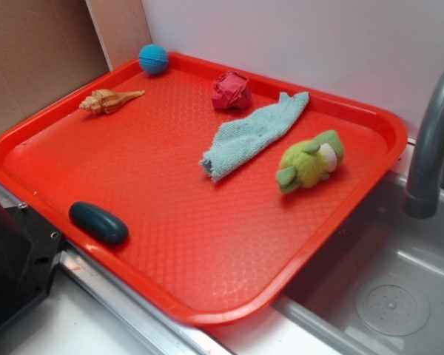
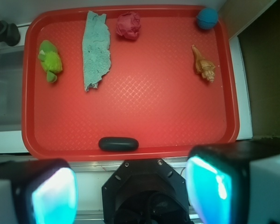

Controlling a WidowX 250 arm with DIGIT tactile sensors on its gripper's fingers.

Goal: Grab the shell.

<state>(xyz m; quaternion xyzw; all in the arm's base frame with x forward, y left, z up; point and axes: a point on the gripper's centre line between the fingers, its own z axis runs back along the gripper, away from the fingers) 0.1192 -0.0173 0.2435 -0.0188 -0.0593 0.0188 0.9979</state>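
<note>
We judge the task to be at its very start. The small tan-and-cream spiral conch shell (image 1: 109,100) lies untouched on the red textured plastic tray (image 1: 207,244), and nothing is holding it. Our hand (image 2: 130,193) hangs high above the near edge of the tray, well apart from the shell; in the wrist view its two pale, teal-lit fingers (image 2: 53,196) stand wide apart at the bottom of the picture with nothing between them, so we read it as released and empty. All of the work is left: travelling across to the shell's corner, coming down over it, and closing.

The shell (image 2: 204,64) rests on its side near one far corner of the tray, just short of the rim. Its body is knobbly and ridged at the broad end and tapers to a long thin point. In the exterior view that point aims to the right, passing below the round blue knitted ball (image 1: 153,58) in the corner, which sits near but not touching. We judge the broad, ridged end to be the better place to grip; the thin tip looks likely to slip or swing.

The other things lie well apart from it: a crumpled red paper lump (image 1: 231,90), a pale blue-green cloth strip (image 1: 253,134), a green plush toy (image 1: 309,160), and a dark teal oval pebble (image 1: 98,222) by the near rim.
</note>
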